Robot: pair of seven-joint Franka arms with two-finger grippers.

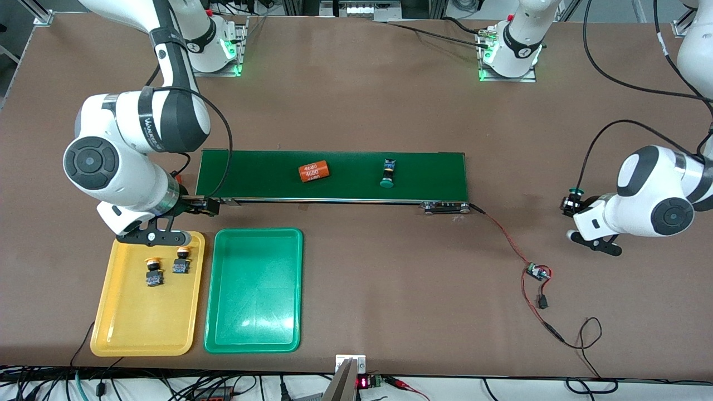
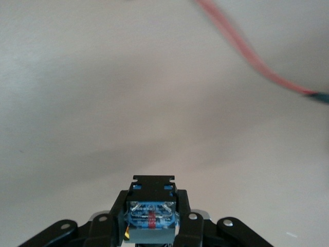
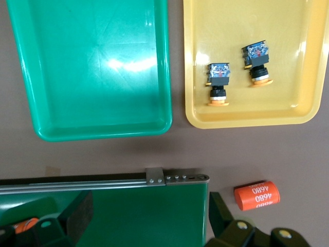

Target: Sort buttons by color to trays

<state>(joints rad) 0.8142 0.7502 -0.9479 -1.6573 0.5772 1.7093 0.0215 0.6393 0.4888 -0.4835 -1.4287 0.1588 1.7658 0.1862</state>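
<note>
Front view: the left gripper (image 1: pixel 571 204) hangs over bare table at the left arm's end, well apart from both trays. Its fingers pinch a push-button switch with a green mushroom cap (image 1: pixel 573 194) by the black-blue blocky body, probably so the round cap cannot slip or roll.

The shallow green plastic tray (image 1: pixel 253 231), where it belongs, holds nothing yet. A second green-capped button (image 1: pixel 388 172) lies on the long dark-green belt (image 1: pixel 250 172), near an orange cylinder printed with white numbers (image 1: pixel 315 171).

Two yellow-orange-capped buttons (image 1: pixel 153 273) lie side by side in the shallow yellow plastic tray (image 1: pixel 111 312), so that colour looks sorted. The right gripper (image 1: pixel 153 238) waits above that tray's edge by the belt, fingers spread and holding nothing.
</note>
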